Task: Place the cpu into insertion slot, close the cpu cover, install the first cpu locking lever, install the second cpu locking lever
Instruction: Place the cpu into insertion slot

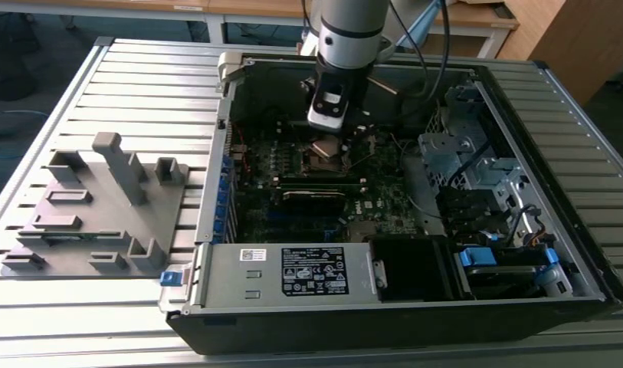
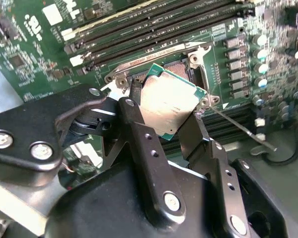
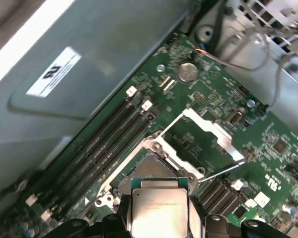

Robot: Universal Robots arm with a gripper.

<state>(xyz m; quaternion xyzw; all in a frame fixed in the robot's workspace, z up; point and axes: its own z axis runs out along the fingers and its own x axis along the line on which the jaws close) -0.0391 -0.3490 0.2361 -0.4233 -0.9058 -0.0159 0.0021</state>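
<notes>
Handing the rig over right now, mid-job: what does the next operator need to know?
Gripper: shut on the cpu, held over the insertion slot.
Cpu cover: swung open beside the slot.
Done: cpu brought to the slot.
Left: cpu not seated, cover not closed, levers not installed; one locking lever stands loose.

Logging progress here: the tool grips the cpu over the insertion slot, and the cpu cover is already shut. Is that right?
Not quite. The cpu cover is swung open, clear of the insertion slot, as the first wrist view shows. The rest holds: the tool grips the cpu over the insertion slot.
</notes>
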